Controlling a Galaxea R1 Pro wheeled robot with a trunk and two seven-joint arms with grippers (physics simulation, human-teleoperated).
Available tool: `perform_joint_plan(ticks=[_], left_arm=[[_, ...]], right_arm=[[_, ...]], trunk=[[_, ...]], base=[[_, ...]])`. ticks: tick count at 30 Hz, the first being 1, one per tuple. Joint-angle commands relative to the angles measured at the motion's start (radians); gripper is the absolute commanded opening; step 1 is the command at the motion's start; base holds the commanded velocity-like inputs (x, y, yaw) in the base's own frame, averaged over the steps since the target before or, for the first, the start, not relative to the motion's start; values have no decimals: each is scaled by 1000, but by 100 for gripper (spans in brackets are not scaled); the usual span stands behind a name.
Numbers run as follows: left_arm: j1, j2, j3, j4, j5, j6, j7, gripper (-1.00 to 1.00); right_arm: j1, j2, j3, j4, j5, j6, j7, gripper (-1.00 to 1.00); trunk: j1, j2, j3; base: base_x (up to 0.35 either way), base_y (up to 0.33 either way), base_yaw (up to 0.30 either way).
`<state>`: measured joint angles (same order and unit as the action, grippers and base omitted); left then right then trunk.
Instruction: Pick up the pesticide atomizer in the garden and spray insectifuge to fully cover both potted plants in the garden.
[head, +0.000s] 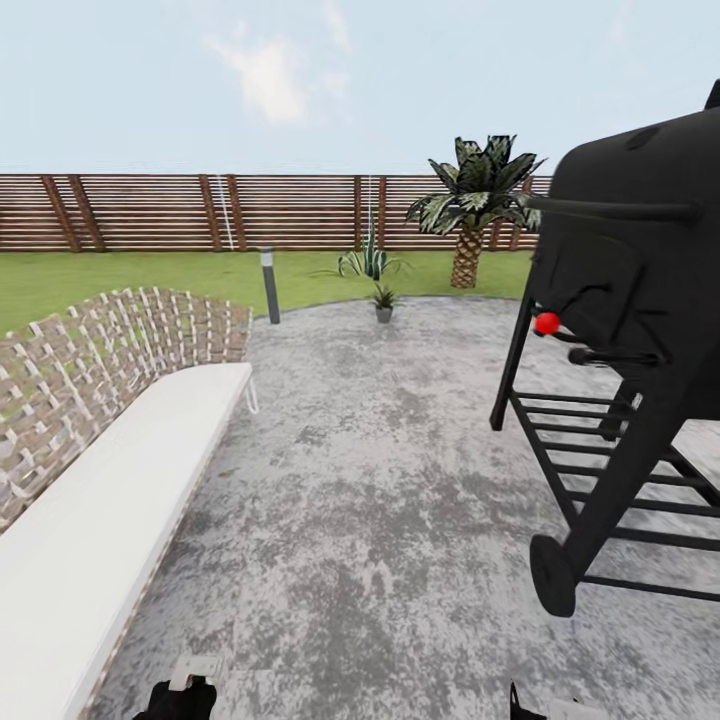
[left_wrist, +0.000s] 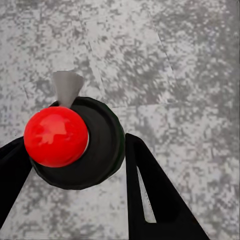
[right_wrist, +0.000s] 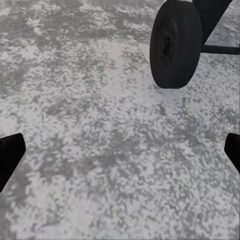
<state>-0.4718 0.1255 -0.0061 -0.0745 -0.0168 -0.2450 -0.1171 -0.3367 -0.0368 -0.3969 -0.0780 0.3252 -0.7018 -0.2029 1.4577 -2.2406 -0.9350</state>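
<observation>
My left gripper (left_wrist: 75, 150) is shut on the pesticide atomizer (left_wrist: 102, 145), seen end-on in the left wrist view as a black round end with a red ball and a small grey cone in front of it. In the head view that gripper (head: 185, 698) sits at the bottom edge with a whitish piece above it. One potted plant (head: 383, 299), a small green rosette in a grey pot, stands at the far edge of the round grey paving (head: 380, 500), well ahead of both arms. My right gripper (right_wrist: 120, 150) hangs open over bare paving, also seen low in the head view (head: 530, 706).
A black wheeled grill (head: 630, 330) stands close on the right, its wheel (right_wrist: 175, 42) near my right gripper. A white-cushioned woven bench (head: 110, 480) runs along the left. Beyond are a lamp post (head: 269, 285), a striped-leaf plant (head: 368, 262), a palm (head: 475, 205), lawn and a wooden slat fence (head: 200, 212).
</observation>
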Motion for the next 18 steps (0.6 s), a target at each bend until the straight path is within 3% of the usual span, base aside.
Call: perform_joint_plan(ticks=[1,18], left_arm=[[-1,0,0,1,-2,-3,-3,-100],[-1,0,0,1,-2,-3,-3,-100]], right_arm=[[-1,0,-3,1,11,-2,-7,100],[-1,0,-3,1,11,-2,-7,100]], trunk=[[0,0,-1],[0,0,-1]], base=[[339,0,0],[339,0,0]])
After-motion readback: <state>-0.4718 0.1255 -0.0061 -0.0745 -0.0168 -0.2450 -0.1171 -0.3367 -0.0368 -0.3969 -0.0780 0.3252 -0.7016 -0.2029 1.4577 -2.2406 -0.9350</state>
